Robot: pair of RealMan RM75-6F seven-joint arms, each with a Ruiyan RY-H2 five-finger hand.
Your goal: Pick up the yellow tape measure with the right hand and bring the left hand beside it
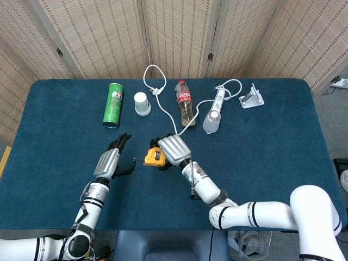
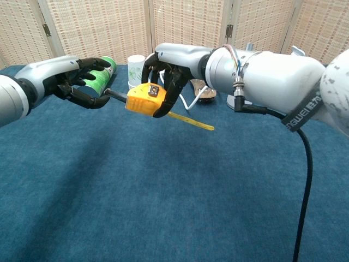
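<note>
Yellow boxy tape measure (image 2: 144,100) in R hand (image 2: 163,73)

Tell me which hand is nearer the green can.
Left. The left hand hovers just in front of the green can, overlapping it in the chest view. The right hand holds the yellow tape measure farther off to the can's right.
</note>
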